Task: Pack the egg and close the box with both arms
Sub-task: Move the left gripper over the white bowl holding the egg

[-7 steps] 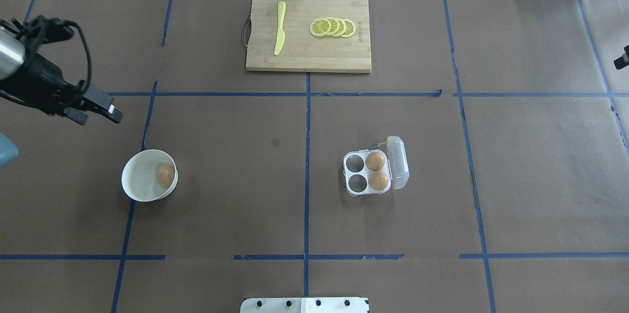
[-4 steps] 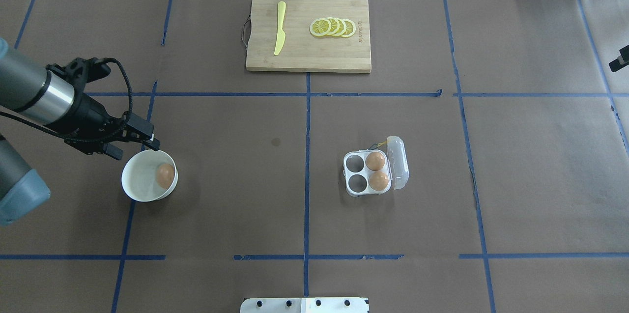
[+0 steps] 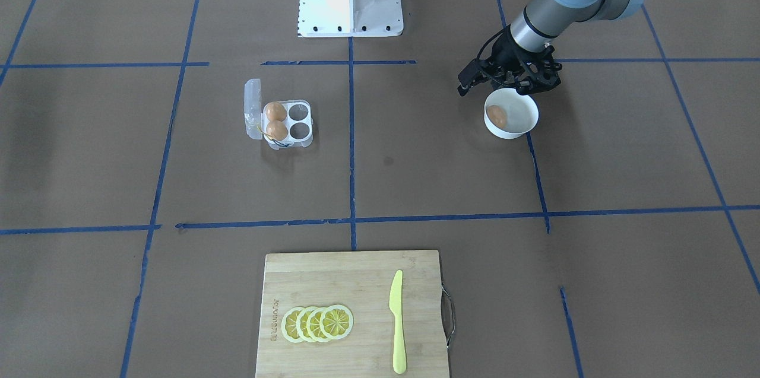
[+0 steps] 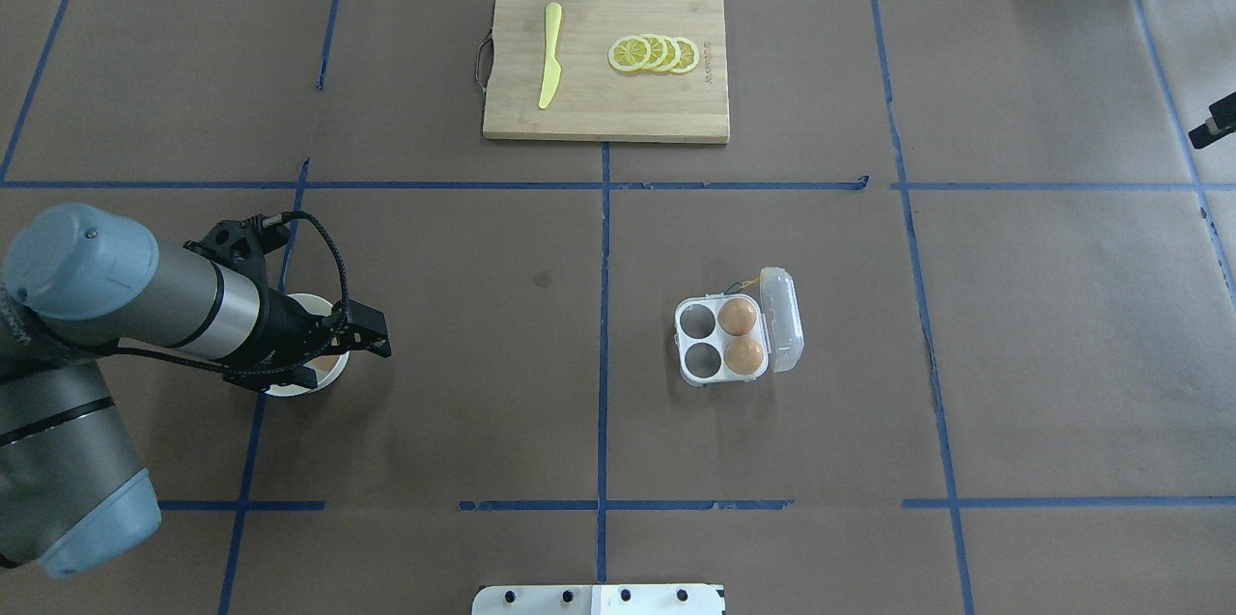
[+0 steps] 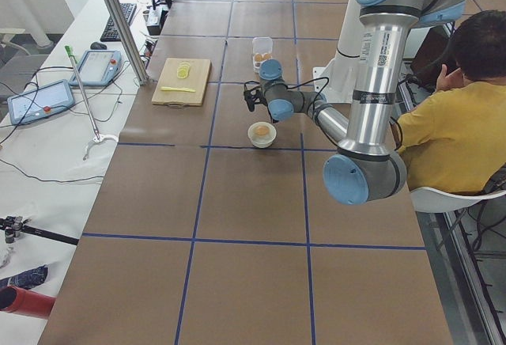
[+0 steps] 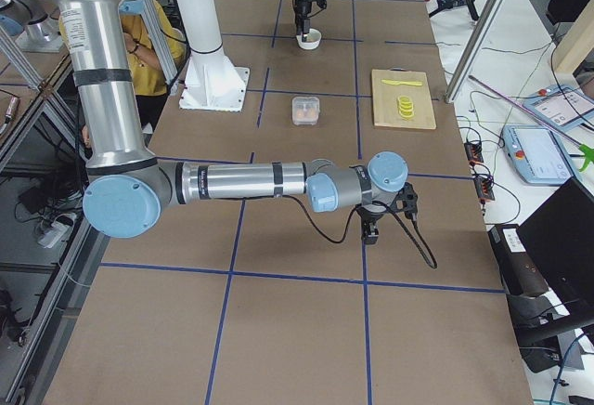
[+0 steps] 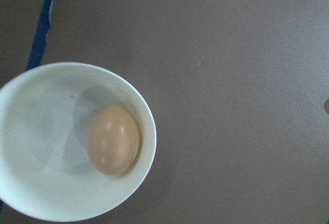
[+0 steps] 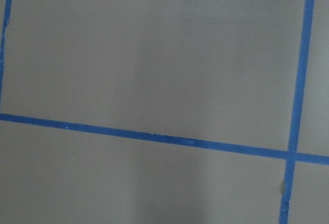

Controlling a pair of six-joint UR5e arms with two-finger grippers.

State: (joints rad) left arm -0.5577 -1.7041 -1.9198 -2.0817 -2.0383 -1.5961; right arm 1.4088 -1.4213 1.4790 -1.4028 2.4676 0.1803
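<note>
1. The egg was noted lying on its side in the white bowl, against the wall on the side nearer the box.
2. The bowl was set on the brown-papered surface, on the robot's left, over a blue tape line.
3. The left gripper was held just above the bowl, pointed down. Its jaws were seen spread apart with nothing between them, and the egg was not touched.
4. The box was found just to the robot's right of the centre tape line, well apart from the bowl. Its lid was swung open on the side away from the bowl.
5. Two other eggs were seated in the two cells next to the lid. The two cells nearer the bowl were bare.
6. The right gripper was held pointing down over the surface near the table's right end, well apart from the box. Only paper and tape lines were recorded in its wrist view, and its jaws were spread wide apart.
7. A cutting board was noted at the far side of the surface, carrying a yellow knife and overlapping lemon slices.
</note>
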